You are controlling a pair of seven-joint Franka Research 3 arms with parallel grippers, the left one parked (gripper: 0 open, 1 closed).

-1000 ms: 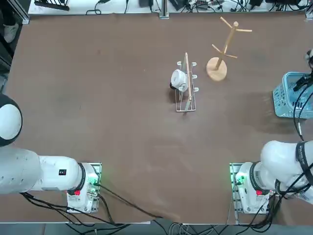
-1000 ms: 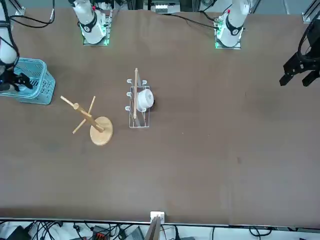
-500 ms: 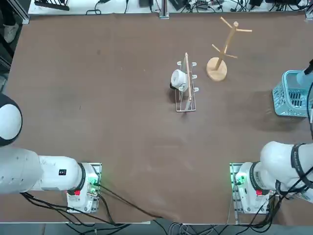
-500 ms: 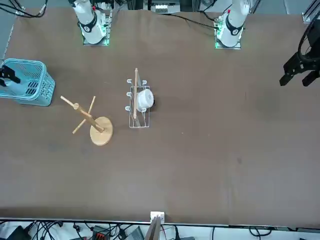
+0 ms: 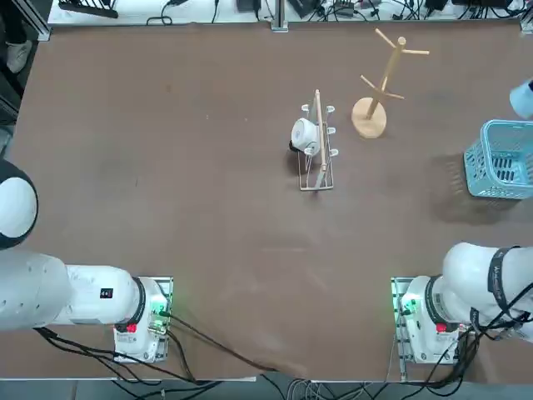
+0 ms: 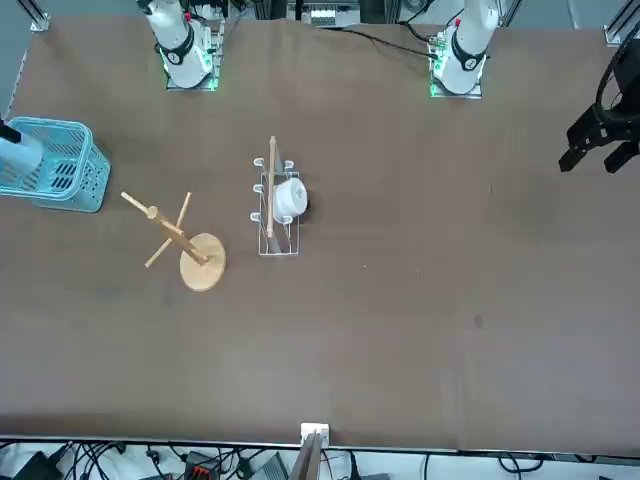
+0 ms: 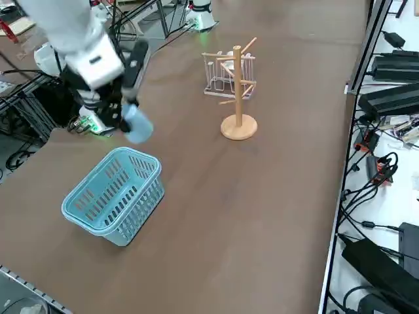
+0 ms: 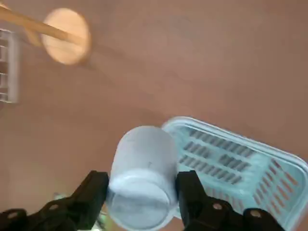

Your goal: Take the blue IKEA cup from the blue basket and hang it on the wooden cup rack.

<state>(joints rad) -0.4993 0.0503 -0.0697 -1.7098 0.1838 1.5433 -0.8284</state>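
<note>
Evidently, the retrieval half of the task was done, and the hanging half was left. We saw the small pale-blue plastic cup [image 7: 137, 124] outside the light-blue lattice-sided plastic basket [image 7: 134, 219], held in the air above the brown surface [image 7: 209, 235]. The right hand [image 8: 142, 185] was clenched on it, one finger at either side of the cup wall. We could not make out the cup's handle. The light wooden mug tree with a round base [image 7: 237, 85] stood upright, well apart from the cup, its pegs bare. By our judgement, roughly half the work remained: we had yet to carry the cup across, turn its handle towards a slanted peg, slip it on and let go.
</note>
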